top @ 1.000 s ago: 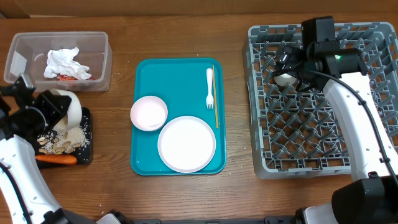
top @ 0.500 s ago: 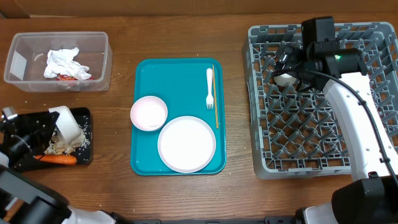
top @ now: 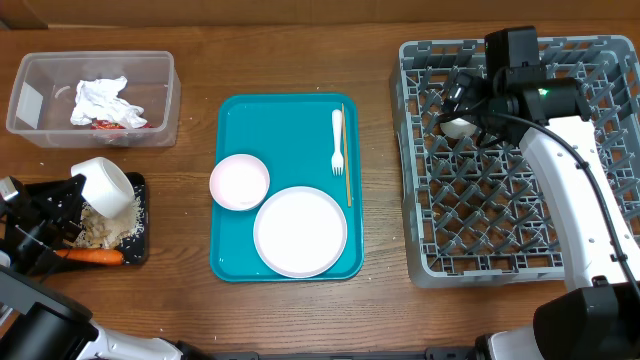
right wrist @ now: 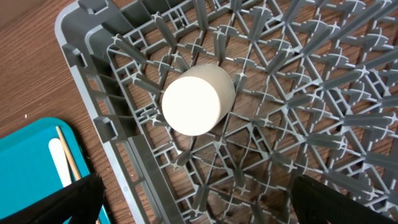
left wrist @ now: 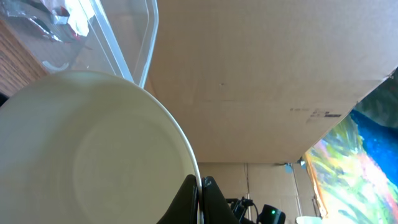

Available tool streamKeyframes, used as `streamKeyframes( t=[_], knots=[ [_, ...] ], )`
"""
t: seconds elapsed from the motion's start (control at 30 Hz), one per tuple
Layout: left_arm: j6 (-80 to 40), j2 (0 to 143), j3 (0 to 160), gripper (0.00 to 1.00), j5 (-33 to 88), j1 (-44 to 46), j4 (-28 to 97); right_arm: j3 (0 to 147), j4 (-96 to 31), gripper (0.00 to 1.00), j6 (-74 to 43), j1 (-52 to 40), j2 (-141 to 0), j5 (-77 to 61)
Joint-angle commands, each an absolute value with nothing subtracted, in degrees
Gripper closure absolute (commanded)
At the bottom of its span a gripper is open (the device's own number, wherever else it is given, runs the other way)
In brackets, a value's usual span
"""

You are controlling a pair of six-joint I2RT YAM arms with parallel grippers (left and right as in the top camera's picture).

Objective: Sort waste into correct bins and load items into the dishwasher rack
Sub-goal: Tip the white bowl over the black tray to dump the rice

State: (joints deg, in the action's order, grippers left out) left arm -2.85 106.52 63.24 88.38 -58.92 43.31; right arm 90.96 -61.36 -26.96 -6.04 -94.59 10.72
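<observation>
From above, the left gripper (top: 75, 197) holds a white bowl (top: 103, 186) tipped on its side over the black tray (top: 141, 238), where scraps (top: 112, 228) and a carrot (top: 90, 256) lie. A second bowl (top: 239, 181), plate (top: 300, 231) and fork (top: 338, 140) sit on the teal tray (top: 285, 120). The right gripper (top: 465, 105) hovers over the dishwasher rack (top: 600, 150). Left wrist view: closed fingers (left wrist: 208, 202) pinch the bowl's rim, with the clear tub (left wrist: 118, 37) just beyond. Right wrist view: jaws spread wide and empty above a small cup (right wrist: 196, 99) upside down among the rack's pegs.
</observation>
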Motion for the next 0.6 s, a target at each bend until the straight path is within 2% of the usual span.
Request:
streamKeyframes(
  t=[0.0, 0.47, 0.57],
  knots=[
    [-6.90, 107.18, 63.09, 0.96, 90.59, -59.53, 43.64, 91.09, -61.19, 0.00, -27.03, -6.04, -94.45, 10.87],
    [-5.78, 107.15, 63.11, 0.96, 90.56, -59.77, 43.51, 91.09, -61.19, 0.00, -27.03, -6.04, -94.45, 10.87],
    [-1.93, 107.13, 63.18, 0.96, 90.45, -59.33, 43.42, 91.09, -61.19, 0.00, -27.05, -6.04, -94.45, 10.87]
  ],
)
